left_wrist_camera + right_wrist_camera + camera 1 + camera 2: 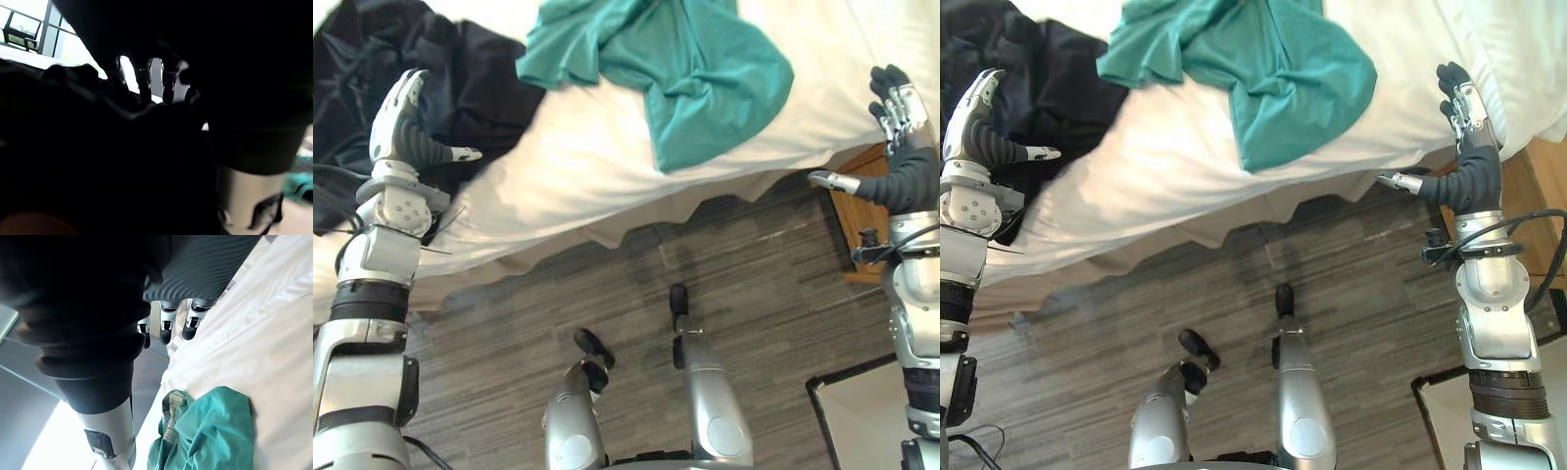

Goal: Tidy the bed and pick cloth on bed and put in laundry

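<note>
A teal cloth lies crumpled on the white bed, hanging towards its near edge; it also shows in the right wrist view as the teal cloth. A black cloth is heaped on the bed's left part. My left hand is raised at the edge of the black cloth, fingers straight and thumb out, holding nothing. My right hand is held up at the bed's right edge, well to the right of the teal cloth, fingers straight and thumb spread, empty.
A wooden bedside unit stands at the right, behind my right arm. Grey wood-plank floor runs along the bed's near side. A white, dark-rimmed container sits on the floor at the lower right.
</note>
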Controlling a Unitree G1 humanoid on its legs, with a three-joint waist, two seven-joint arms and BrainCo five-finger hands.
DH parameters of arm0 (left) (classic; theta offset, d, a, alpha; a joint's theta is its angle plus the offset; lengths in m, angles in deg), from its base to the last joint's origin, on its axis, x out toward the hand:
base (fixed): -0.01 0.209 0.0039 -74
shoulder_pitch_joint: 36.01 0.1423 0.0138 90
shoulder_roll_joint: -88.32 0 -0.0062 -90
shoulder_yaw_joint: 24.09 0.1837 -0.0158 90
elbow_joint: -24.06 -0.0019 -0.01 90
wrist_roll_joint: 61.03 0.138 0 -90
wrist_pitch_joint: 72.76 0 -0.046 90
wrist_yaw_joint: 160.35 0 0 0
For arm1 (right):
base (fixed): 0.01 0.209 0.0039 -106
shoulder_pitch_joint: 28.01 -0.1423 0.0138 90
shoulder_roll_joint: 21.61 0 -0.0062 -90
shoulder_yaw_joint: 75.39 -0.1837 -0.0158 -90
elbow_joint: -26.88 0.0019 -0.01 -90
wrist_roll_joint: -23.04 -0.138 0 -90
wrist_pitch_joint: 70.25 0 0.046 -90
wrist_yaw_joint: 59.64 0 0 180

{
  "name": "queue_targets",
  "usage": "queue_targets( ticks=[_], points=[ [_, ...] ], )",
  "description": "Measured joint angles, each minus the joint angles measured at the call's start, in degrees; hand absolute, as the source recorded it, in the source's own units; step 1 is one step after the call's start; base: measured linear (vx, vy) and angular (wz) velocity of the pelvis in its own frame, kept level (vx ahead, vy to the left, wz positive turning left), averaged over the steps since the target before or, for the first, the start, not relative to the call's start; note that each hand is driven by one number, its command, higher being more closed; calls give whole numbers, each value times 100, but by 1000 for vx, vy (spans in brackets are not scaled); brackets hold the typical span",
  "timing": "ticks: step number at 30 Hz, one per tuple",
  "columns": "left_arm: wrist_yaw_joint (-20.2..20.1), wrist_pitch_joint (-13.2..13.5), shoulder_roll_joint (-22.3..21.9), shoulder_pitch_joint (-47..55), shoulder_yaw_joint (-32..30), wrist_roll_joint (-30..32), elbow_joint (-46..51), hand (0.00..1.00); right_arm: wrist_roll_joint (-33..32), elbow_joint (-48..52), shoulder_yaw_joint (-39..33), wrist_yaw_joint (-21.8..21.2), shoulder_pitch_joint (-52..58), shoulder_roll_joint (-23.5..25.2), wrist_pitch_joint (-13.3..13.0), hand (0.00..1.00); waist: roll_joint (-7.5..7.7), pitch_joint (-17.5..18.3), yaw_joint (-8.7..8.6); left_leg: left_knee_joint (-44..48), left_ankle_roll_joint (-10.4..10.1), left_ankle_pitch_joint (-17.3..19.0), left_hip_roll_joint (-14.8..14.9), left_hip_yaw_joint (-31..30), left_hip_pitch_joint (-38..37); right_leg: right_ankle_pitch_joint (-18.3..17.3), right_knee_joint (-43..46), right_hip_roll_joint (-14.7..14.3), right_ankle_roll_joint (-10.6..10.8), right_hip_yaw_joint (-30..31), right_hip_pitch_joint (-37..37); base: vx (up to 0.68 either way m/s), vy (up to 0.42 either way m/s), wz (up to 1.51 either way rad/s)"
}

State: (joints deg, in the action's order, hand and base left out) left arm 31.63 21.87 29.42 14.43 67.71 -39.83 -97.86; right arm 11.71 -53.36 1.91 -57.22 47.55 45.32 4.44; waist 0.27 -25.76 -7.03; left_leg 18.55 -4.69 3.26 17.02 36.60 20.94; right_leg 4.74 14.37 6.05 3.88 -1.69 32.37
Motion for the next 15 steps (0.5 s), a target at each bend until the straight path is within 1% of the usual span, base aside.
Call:
queue_targets(
  ticks=[1, 2, 3, 4, 7, 8, 9, 11, 13, 15],
  points=[
    [26, -60, -56, 43, 0, 72, 0, 0, -7, 71, -58, 3, 17, -1, -5, 0, -3, -39, -5, 17, 1, -1, 16, -5, 45, 5, -1, -3, -5, -18, 31, -30, -58, 7],
    [138, -183, -203, 213, -20, 219, 10, 100, -22, 193, -153, 7, 26, -11, -26, 0, -7, -114, -6, 50, 1, -2, 49, -5, 118, 7, 12, -15, -8, -33, 101, 3, -36, 4],
    [220, -204, -257, 272, -40, 225, 44, 100, -29, 230, -192, 7, 28, -13, -39, 0, -12, -141, -5, 53, 1, -2, 55, -7, 137, 9, 11, -16, -11, -41, 113, 18, -49, 4],
    [328, -262, -373, 431, -200, 314, 211, 100, -35, 295, -268, 2, 18, -30, -77, 0, -25, -198, 10, 48, 1, -4, 62, -15, 144, 9, 11, -17, -12, -66, 113, 27, -26, 4],
    [411, -405, -448, 687, -266, 485, 516, 100, -20, 475, -268, -1, 15, -217, -103, 0, -71, -223, 25, 21, 2, -5, 43, -14, 143, 7, 11, 8, -10, -120, 113, 45, -21, 3],
    [456, -416, -473, 733, -270, 488, 558, 100, -9, 528, -268, 0, 16, -220, -104, 0, -75, -221, 28, 16, 2, -5, 40, -13, 137, 6, 12, 10, -10, -125, 113, 40, -14, 1],
    [517, -421, -526, 770, -276, 473, 585, 100, 15, 590, -267, 1, 15, -224, -108, 0, -84, -216, 45, 2, 3, -6, 32, -9, 121, 6, 14, 14, -10, -136, 112, 0, 0, 0],
    [708, -440, -680, 908, -274, 396, 783, 100, 76, 804, -235, 3, -1, -307, -89, 0, -98, -209, 136, -48, 1, -25, -16, 7, 42, 6, 31, 42, -10, -149, 99, 32, -16, -5],
    [715, -431, -803, 1039, -259, 107, 985, 100, 115, 946, -189, 4, -21, -351, 32, 0, -125, -195, 151, -64, 1, -25, -25, -23, 11, 4, 33, 70, -10, -242, 32, 9, -6, 7],
    [662, -359, -1030, 1364, -170, -548, 1566, 100, 200, 1230, -141, 2, -14, -351, 268, 0, -129, -197, 165, -159, 3, -46, -82, -139, -138, -39, 30, 144, -25, -435, -193, 15, -1, 28]
  ],
)
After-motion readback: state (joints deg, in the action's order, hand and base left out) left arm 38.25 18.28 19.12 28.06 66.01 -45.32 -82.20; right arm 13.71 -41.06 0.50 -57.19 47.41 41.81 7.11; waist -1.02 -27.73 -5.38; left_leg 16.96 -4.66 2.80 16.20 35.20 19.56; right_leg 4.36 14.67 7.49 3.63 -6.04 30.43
